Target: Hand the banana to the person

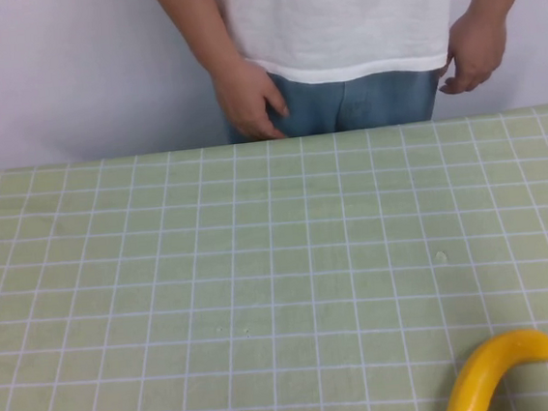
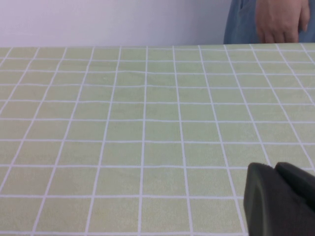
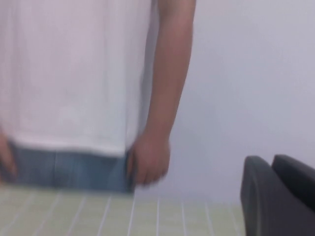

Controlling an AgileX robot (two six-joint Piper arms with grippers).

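The yellow banana (image 1: 503,368) lies at the near right edge of the green checked table (image 1: 260,265), pointed tip toward the right, its lower end cut off by the picture. The person (image 1: 334,25) stands behind the far edge in a white T-shirt and jeans, both hands hanging down. They also show in the right wrist view (image 3: 74,73), and one hand shows in the left wrist view (image 2: 278,19). Neither gripper shows in the high view. My left gripper (image 2: 274,167) is shut and empty, low over the table. My right gripper (image 3: 272,160) is shut and empty, raised and facing the person.
The green cloth with white grid lines (image 2: 147,123) covers the whole table. A plain white wall (image 1: 67,70) stands behind the person.
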